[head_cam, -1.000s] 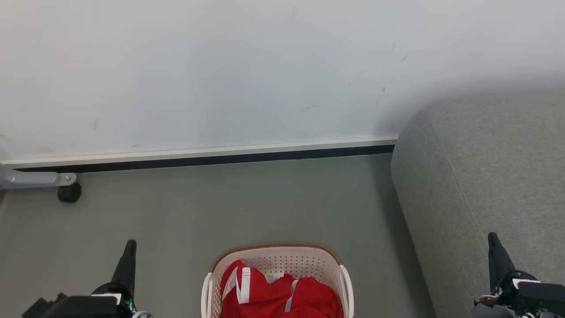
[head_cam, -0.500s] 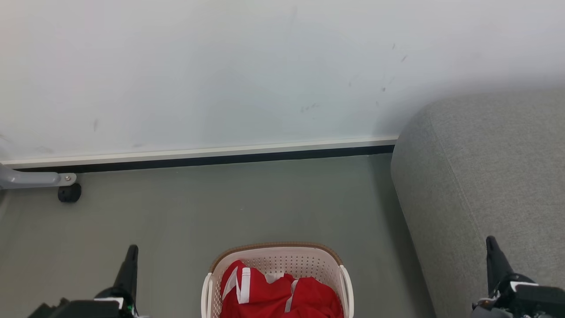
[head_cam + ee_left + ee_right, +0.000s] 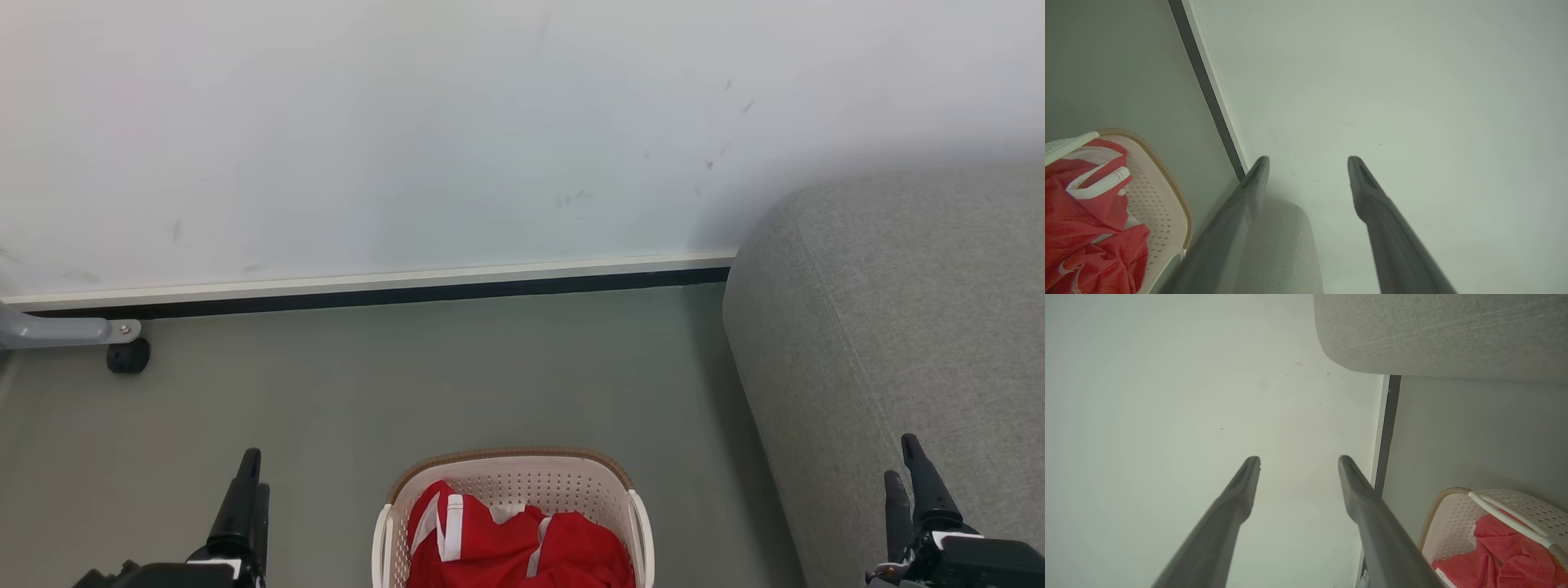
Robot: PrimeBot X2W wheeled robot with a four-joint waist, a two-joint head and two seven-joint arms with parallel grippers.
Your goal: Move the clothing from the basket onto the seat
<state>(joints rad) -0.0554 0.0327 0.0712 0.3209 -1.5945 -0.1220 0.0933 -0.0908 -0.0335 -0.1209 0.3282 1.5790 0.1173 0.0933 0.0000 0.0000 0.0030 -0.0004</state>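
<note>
Room: plain white wall across the far side, w/ a few small dark scuff marks right of centre. A white skirting board w/ a dark strip under it runs along the wall's foot. Floor is smooth grey-green, matte.

Far left, by the wall: a grey metal leg w/ a black castor on the floor.

Right side: grey fabric sofa, rounded corner, one seam down its side, its far end up against the wall.

Basket sits on the floor near centre, just left of the sofa but not touching; cream perforated walls, brown rim. Clothes lie bunched inside it, red w/ white stripes & a bit of white showing btwn folds.

Left gripper hangs near left of the basket over the floor, fingers apart, nothing btwn them. Right gripper is near right, in front of the sofa side, fingers also apart & empty. Both point toward the wall.
</note>
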